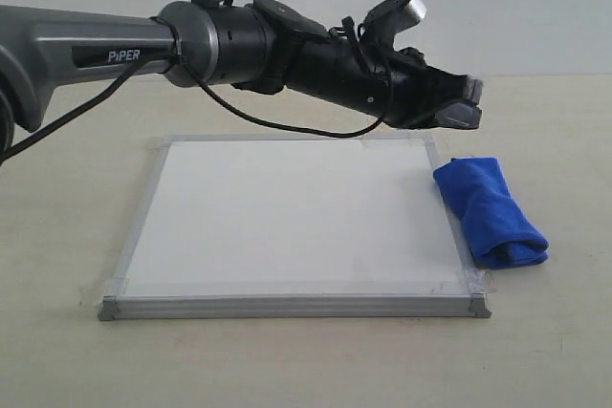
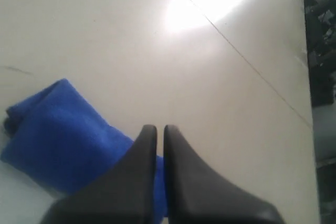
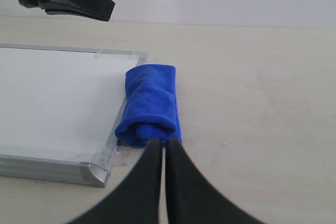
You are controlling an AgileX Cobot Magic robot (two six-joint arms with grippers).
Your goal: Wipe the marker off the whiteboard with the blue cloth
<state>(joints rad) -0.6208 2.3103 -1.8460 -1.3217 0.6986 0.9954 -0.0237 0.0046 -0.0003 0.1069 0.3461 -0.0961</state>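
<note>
The whiteboard (image 1: 287, 217) lies flat on the table, its white face showing no red marker line in any view. The blue cloth (image 1: 490, 209) lies as a folded roll on the table along the board's right edge, touching the frame. My left gripper (image 1: 471, 100) reaches across above the board's far right corner, shut and holding nothing. In the left wrist view the blue cloth (image 2: 58, 140) lies below the left gripper (image 2: 160, 128). My right gripper (image 3: 163, 142) is shut and empty, held above the table well back from the blue cloth (image 3: 151, 103). The whiteboard (image 3: 52, 93) lies beside it.
The beige table (image 1: 555, 351) extends around the board. Clear tape holds the board's corners (image 3: 113, 153). The left arm's dark body (image 1: 287, 50) hangs over the board's far edge. A plain wall stands behind.
</note>
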